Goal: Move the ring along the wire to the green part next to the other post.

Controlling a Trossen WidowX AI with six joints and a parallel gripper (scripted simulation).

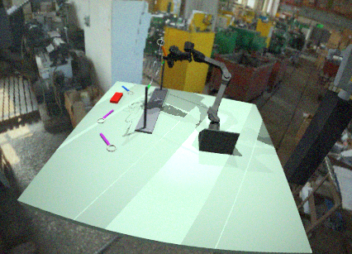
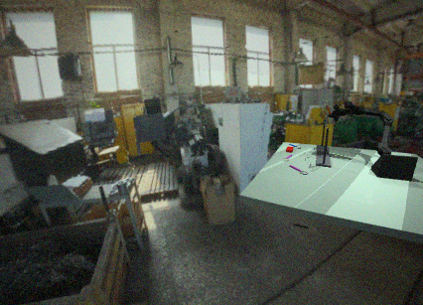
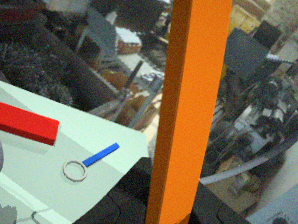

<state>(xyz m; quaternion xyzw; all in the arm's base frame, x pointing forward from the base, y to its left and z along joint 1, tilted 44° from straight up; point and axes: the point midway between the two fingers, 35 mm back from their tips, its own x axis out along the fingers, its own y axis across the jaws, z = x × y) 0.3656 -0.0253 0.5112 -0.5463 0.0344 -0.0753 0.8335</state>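
Observation:
The gripper (image 1: 166,58) (image 3: 172,212) is shut on the orange handle (image 1: 164,50) (image 3: 187,110), high beside the far post (image 1: 161,78). The handle leans upward to the ring (image 1: 160,42), at its top end. The ring is outside the wrist view. A green wire part (image 1: 163,64) shows by the far post, and another green part (image 1: 149,87) by the near post (image 1: 145,109). The thin grey wire (image 1: 155,68) curves between them; a grey curved piece (image 3: 240,173) crosses behind the handle in the wrist view. Whether the wire passes through the ring is too small to tell.
Both posts stand on a dark base strip (image 1: 154,112). A red block (image 1: 116,98) (image 2: 289,149) (image 3: 30,125), a blue-handled ring (image 1: 126,88) (image 3: 101,154) and two purple-handled rings (image 1: 108,113) (image 1: 105,139) lie on the pale table (image 1: 165,188). A black box (image 1: 218,141) (image 2: 394,167) stands near the arm's base.

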